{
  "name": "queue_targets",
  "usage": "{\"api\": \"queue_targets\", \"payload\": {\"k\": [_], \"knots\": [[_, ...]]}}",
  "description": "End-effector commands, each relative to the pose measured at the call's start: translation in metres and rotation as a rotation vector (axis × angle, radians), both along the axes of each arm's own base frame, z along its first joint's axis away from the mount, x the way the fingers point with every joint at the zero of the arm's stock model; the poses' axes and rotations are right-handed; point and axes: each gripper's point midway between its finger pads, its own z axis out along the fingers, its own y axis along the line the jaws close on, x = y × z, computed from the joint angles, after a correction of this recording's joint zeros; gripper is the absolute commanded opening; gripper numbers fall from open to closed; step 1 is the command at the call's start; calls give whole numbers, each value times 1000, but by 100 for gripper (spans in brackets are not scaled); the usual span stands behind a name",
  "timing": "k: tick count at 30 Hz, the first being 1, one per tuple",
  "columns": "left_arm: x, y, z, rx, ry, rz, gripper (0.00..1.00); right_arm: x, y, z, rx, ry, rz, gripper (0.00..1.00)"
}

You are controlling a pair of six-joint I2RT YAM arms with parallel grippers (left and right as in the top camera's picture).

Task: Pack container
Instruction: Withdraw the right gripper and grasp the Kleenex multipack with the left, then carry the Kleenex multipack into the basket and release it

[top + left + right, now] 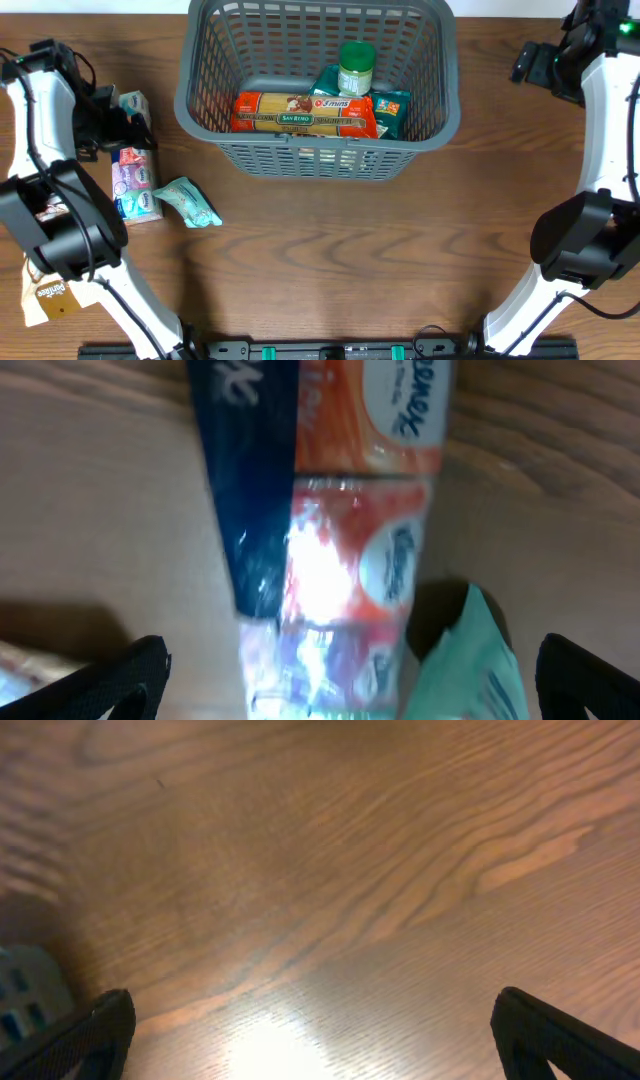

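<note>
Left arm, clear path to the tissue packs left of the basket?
Probably yes: the left gripper hangs open over the tissue packs with nothing on top; the teal packet close beside them might get nudged.

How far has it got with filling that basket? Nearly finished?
Partly done. Already in the container: a pasta pack, a green-lidded jar and a teal packet. In hand: nothing is held; the open left gripper hovers over the tissue packs, and the right gripper is open above bare table. Left outside: the tissue packs, a teal pouch and a brown packet.
</note>
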Motion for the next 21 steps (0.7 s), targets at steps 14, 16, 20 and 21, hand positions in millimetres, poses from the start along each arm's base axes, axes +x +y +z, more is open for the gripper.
{"api": "queue_targets", "payload": {"k": [14,16,20,21], "knots": [[-6,-2,-80,-35,139,-26,99,8,-1,-9,0,-20,-2,99],[-9,-3,-84,-39,149,-26,99,10,-1,-9,-1,-28,-2,99],[-13,-4,-84,-42,165,-26,82,11,-1,-8,-3,-35,-2,99],[-14,-5,-84,-44,170,-27,68,11,-2,-8,-3,-34,-1,99]]}}
